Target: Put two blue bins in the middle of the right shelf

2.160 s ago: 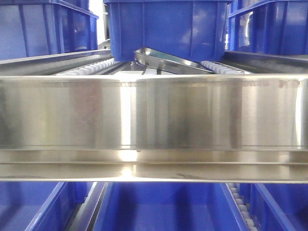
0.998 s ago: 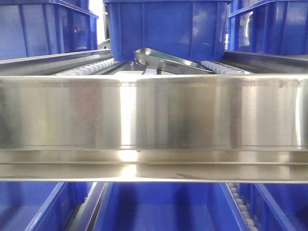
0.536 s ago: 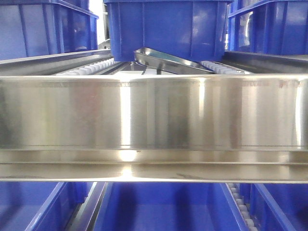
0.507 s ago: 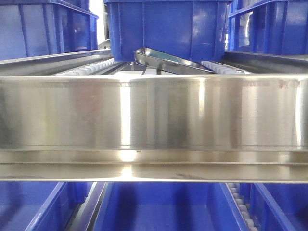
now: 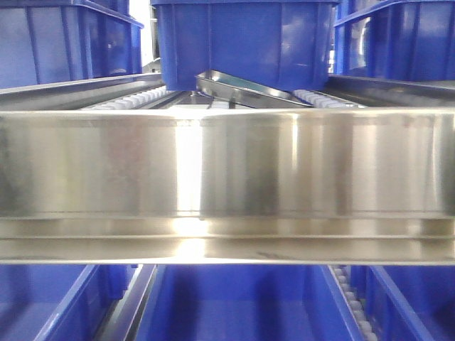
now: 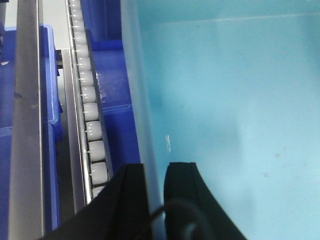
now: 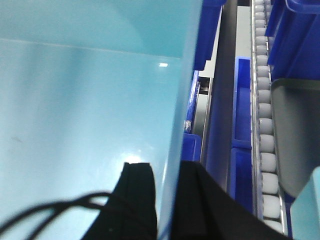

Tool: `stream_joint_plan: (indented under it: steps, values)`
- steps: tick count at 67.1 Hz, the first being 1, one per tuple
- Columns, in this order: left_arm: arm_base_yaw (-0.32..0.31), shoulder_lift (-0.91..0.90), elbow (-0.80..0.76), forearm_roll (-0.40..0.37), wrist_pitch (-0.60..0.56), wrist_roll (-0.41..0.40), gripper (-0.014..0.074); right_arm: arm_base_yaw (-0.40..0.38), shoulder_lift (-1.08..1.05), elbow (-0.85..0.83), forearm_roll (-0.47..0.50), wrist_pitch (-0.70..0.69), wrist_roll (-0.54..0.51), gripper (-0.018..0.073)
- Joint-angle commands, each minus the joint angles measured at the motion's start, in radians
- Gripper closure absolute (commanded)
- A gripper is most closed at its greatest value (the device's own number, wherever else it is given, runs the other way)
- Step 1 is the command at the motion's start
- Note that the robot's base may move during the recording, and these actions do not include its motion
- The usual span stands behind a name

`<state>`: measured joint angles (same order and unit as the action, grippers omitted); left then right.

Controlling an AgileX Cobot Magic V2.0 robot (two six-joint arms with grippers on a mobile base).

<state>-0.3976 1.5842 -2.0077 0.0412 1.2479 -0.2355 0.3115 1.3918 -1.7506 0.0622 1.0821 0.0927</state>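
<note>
Transport step, as judged: the pale turquoise plastic bin (image 6: 240,110) is held at the stainless steel rack (image 5: 227,167). The left tool (image 6: 155,169) and right tool (image 7: 165,169) each clamp a side wall. Next: set it level on the middle tier's roller track (image 6: 87,110).

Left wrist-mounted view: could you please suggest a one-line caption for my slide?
Left pincer clamped on the wall of a pale turquoise bin, beside the shelf's roller track.

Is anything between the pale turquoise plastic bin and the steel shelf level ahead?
Probably yes. Behind the shiny steel front rail, a dark blue ribbed plastic crate and a tilted steel tray occupy the centre of that level. The left gripper and right gripper each clamp a wall of the pale turquoise plastic bin.
</note>
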Motion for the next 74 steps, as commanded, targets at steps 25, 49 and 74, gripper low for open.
stream_joint_plan:
  steps: [25,49,74]
  values:
    - [-0.003,-0.015,-0.011,-0.028,-0.027,0.014,0.0708,0.000,-0.015,-0.013,0.010,-0.045,-0.022,0.0713]
    - [-0.003,-0.015,-0.011,-0.028,-0.079,0.014,0.0708,0.000,-0.015,-0.013,0.010,-0.061,-0.022,0.0713]
    - [-0.003,-0.015,-0.011,-0.028,-0.191,0.014,0.0708,0.000,-0.015,-0.013,0.010,-0.064,-0.022,0.0713]
